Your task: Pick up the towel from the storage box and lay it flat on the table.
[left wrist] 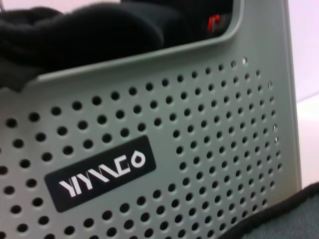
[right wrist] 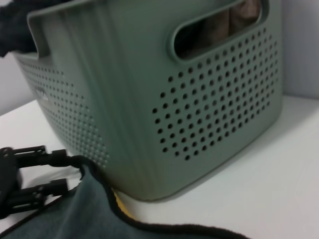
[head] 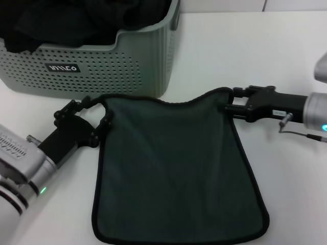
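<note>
With the dark green black-edged cloth towel spread on the white counter before the sage-green perforated plastic storage box, left gripper and right gripper are each opening at a far corner, so releasing is under way.

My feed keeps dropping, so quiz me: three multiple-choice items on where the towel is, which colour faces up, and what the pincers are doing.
1. Where is the towel?
A. inside the storage box
B. on the table in front of the storage box
C. hanging off the table edge

2. Which side faces up?
A. dark green
B. mustard yellow
C. white

3. How do the pincers stand?
A. both open, away from the towel
B. only the right holds it
C. each opening at a far corner

Answers: 1 B, it lies spread on the table before the storage box. 2 A, green shows. 3 C, left pincer and right pincer are opening to let go of the corners.
</note>
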Tool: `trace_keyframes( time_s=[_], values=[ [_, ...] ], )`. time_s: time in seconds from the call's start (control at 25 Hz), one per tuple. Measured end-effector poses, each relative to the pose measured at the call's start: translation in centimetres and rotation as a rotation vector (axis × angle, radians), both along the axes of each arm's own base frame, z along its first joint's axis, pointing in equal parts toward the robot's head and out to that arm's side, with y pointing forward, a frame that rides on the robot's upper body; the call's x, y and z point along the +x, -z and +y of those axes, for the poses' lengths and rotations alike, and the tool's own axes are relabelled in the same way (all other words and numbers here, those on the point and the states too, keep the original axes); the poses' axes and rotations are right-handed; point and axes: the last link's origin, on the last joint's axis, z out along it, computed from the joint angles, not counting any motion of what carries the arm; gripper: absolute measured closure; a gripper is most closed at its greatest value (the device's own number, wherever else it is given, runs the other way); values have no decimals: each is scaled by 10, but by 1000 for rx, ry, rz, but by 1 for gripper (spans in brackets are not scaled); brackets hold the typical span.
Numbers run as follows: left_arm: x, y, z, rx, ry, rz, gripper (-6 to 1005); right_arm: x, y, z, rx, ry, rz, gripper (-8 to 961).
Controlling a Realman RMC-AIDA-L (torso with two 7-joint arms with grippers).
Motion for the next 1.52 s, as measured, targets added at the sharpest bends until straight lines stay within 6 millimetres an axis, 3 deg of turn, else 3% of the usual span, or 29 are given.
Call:
trace_keyframes(
  time_s=[0.04, 0.28, 0.56, 0.76, 1.0, 1.04, 1.28, 1.52],
  values=[
    [1, -2, -2, 6, 7, -18, 449, 2, -3, -2, 14, -3, 1, 353],
    [3, -16, -18, 52, 48, -128, 357, 8, -22, -15, 83, -16, 7, 202],
    [12, -35, -39, -68, 174, -307, 361, 2, -39, -41, 82, -110, 46, 63],
    [28, -50, -55, -191, 332, -409, 363, -21, -54, -78, -56, -377, 160, 64],
    [54, -57, -65, -415, 536, -494, 366, -27, -75, -108, -162, -559, 280, 64],
    [57, -57, -65, -450, 556, -497, 367, -29, -82, -120, -205, -641, 318, 64],
    [76, -46, -59, -688, 630, -493, 372, -31, -89, -136, -272, -733, 363, 63],
    [81, -43, -57, -730, 648, -487, 380, -31, -89, -139, -283, -743, 373, 64]
  ],
)
